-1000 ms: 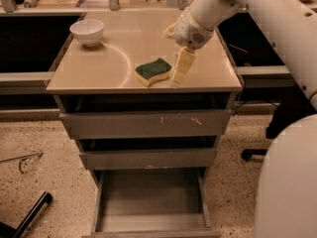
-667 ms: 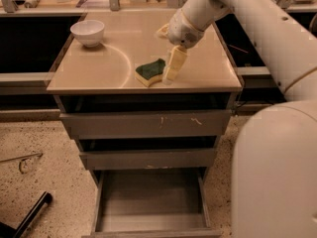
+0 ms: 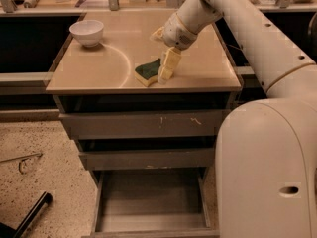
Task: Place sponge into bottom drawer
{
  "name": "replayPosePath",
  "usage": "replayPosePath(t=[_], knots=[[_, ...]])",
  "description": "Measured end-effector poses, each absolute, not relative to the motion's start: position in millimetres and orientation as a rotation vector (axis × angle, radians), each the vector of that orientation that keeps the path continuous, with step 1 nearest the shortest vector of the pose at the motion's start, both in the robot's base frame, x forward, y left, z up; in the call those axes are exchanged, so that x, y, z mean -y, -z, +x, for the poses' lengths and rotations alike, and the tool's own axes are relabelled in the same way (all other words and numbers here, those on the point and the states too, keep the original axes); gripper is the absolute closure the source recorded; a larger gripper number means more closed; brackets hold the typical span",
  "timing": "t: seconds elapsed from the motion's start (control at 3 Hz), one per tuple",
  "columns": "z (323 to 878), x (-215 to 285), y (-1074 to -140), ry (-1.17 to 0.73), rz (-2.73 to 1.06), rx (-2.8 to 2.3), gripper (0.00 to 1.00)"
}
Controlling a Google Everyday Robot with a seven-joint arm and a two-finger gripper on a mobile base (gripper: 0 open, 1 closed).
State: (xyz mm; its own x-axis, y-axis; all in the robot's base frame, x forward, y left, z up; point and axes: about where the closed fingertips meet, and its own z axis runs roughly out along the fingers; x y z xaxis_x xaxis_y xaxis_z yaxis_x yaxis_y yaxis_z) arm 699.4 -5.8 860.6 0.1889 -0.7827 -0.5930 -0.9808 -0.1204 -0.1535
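The sponge, pale yellow with a dark green top, lies on the tan cabinet top near its front edge, right of centre. My gripper points down from the arm and sits right against the sponge's right side, low over the top. The bottom drawer is pulled out below, a shallow grey tray with nothing in it. The two drawers above it are pushed in.
A white bowl stands at the back left of the cabinet top. My white arm and body fill the right side. A black bar and a thin wire lie on the speckled floor at the left.
My gripper has moved left across the cabinet top and now stands against the sponge's right side. The sponge has not moved. The drawers have not moved.
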Motion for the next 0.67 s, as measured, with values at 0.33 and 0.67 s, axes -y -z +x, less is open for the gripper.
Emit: replayPosePath(t=[0.33,0.67], knots=[[702.4,3.6,-852.2,-0.527,-1.953,-1.652,0.00],[704.7,2.6,-842.0,-0.555,-1.949,-1.660,0.00]])
